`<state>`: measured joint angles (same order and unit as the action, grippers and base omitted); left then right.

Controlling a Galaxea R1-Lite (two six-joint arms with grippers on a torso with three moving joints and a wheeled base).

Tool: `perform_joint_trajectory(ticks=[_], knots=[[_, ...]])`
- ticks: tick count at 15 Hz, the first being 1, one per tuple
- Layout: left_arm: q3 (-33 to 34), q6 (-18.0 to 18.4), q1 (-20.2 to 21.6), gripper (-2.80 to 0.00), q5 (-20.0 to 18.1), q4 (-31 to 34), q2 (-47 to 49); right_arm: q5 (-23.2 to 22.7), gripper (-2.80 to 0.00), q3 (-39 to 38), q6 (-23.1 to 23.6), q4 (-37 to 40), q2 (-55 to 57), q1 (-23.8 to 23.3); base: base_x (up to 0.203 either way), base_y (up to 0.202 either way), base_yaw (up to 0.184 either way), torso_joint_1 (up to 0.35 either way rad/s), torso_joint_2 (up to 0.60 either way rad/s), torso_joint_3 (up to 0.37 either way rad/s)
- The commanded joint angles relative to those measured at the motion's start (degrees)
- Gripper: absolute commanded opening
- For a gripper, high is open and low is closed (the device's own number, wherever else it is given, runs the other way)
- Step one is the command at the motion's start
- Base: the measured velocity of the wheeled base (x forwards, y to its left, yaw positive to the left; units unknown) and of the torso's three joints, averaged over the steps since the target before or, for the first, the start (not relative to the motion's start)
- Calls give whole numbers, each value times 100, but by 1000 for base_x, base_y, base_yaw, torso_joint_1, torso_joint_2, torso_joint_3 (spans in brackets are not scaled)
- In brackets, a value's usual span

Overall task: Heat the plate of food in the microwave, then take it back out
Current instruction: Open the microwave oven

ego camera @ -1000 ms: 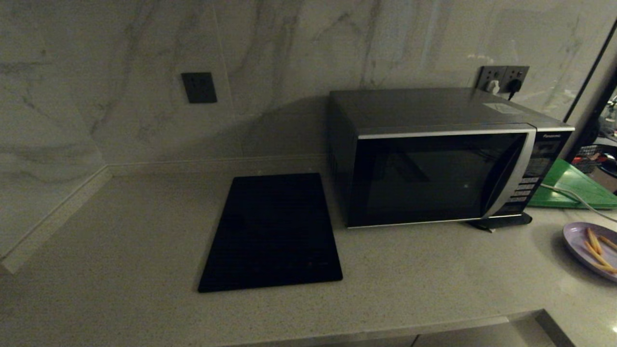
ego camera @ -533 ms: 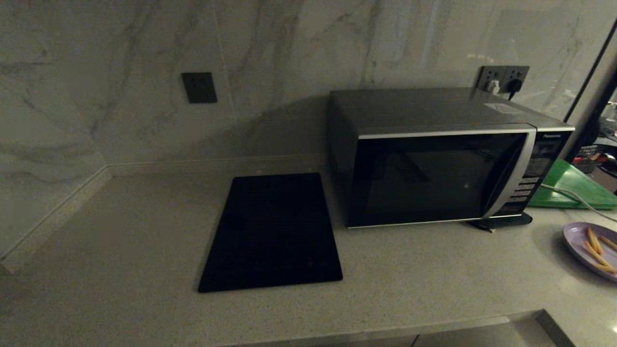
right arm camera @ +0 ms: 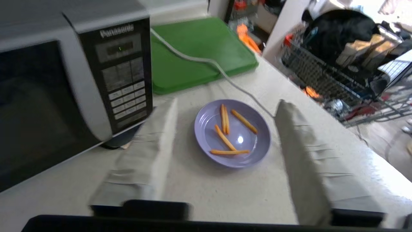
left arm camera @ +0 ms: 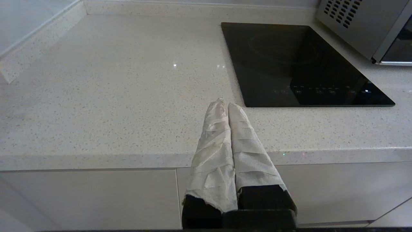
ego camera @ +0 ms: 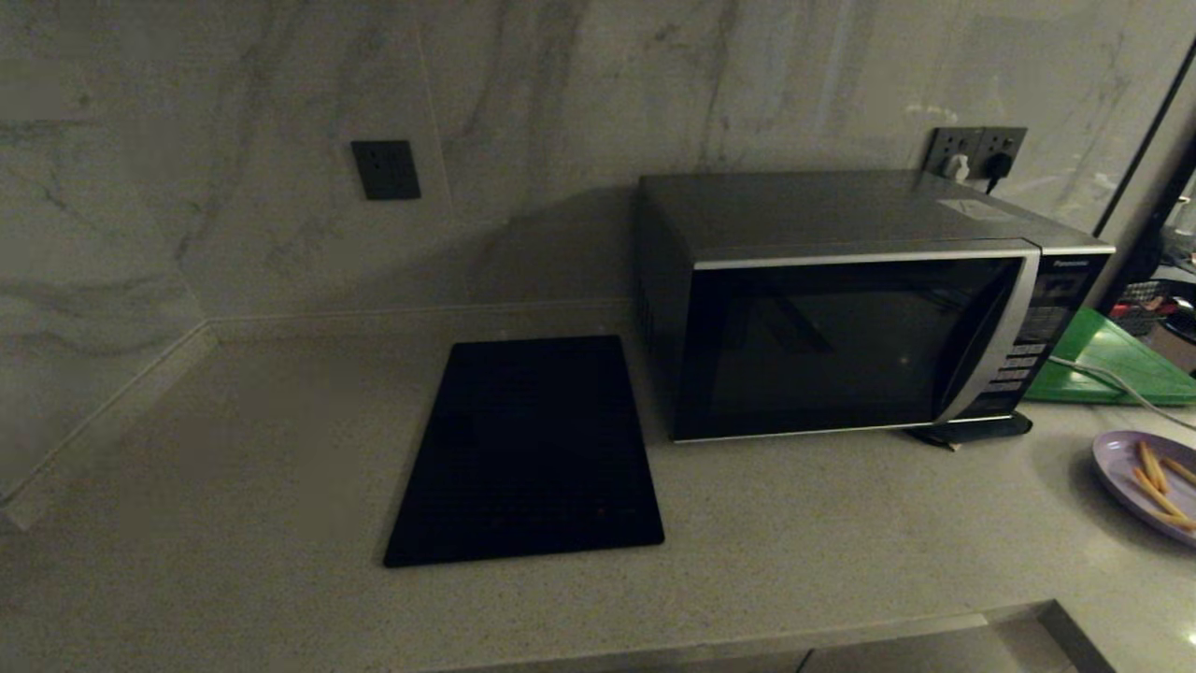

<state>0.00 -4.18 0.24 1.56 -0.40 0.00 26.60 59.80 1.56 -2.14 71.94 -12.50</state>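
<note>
Head view: plate of food (ego camera: 1147,483), pale lavender with thin orange sticks, sits at the frame's right edge on the counter (ego camera: 794,533), right of the shut microwave (ego camera: 860,304). Right gripper (right arm camera: 225,103) spread wide above it. Left gripper (left arm camera: 224,104) pressed together, parked at the counter's front edge.

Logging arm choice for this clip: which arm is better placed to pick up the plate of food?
Right. The right gripper is open, facing the plate of food beside the microwave. The left gripper is shut, near the counter edge by the cooktop, far from the plate.
</note>
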Motion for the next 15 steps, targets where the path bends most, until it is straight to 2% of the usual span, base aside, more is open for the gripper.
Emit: perform_joint_trajectory(ticks=[1,3,4,6,8,11,14,15], knots=[[0,-4,2,-280,2,-4,9,377,0,30,43,-485,1184,288,0,0,0,0,0,0],[0,-4,2,-280,2,-4,9,977,0,-6,289,-1203,1646,484,0,0,0,0,0,0],[0,-4,2,-280,7,-4,9,964,0,-172,430,-1457,1655,519,0,0,0,0,0,0],[0,-4,2,-280,2,-4,9,417,0,-356,410,-1614,1608,551,0,0,0,0,0,0],[0,-4,2,-280,2,-4,9,247,0,-413,301,-1680,1605,683,0,0,0,0,0,0],[0,-4,2,-280,2,-4,9,47,0,-895,205,-2235,1618,1116,0,0,0,0,0,0],[0,-4,2,-280,2,-4,9,675,0,-914,247,-2278,1582,1118,0,0,0,0,0,0],[0,-4,2,-280,2,-4,9,757,0,-909,241,-2328,1595,1118,0,0,0,0,0,0]])
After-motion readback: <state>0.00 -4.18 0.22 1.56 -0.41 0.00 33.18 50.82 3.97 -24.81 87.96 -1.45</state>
